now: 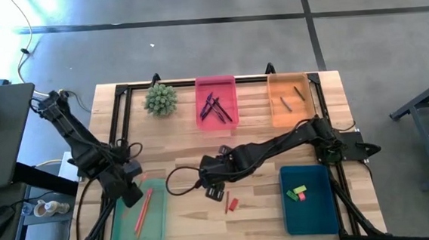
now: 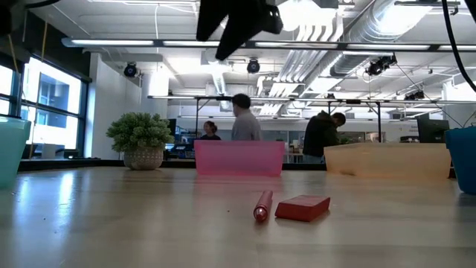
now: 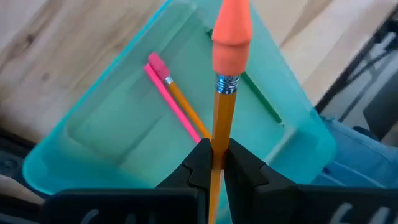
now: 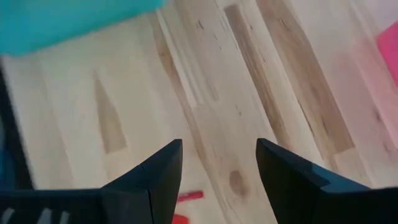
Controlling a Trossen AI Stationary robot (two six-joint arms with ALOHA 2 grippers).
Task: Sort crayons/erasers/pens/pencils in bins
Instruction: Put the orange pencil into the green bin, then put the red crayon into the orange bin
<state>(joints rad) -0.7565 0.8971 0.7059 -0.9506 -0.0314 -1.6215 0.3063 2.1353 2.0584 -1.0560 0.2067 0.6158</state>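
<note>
My left gripper (image 1: 132,192) (image 3: 214,151) is shut on an orange pencil (image 3: 222,112) over the near-left pale green bin (image 1: 122,231), where a pink and an orange pencil (image 3: 177,102) lie. My right gripper (image 1: 213,185) (image 4: 217,168) hangs open above the table's middle, with nothing between its fingers. Just nearer than it, a short red stick (image 2: 262,205) and a red eraser (image 2: 303,208) lie flat on the wood. Pens (image 1: 217,108) lie in the pink bin (image 1: 216,82), crayons (image 1: 292,99) in the orange bin (image 1: 278,115), and erasers (image 1: 298,194) in the dark blue bin (image 1: 312,215). My left gripper pinches the orange pencil's shaft (image 3: 219,140) between its two fingers. The gripper slants down toward the bin. The pencil runs out past the fingertips with its orange eraser cap (image 3: 231,37) foremost. It is lifted clear above the bin's floor.
A potted plant (image 1: 160,99) stands at the far left of the table. A thin green stick (image 3: 261,99) lies along the pale green bin's right wall. People stand in the room beyond the table (image 2: 245,123). Bare wood lies between the bins.
</note>
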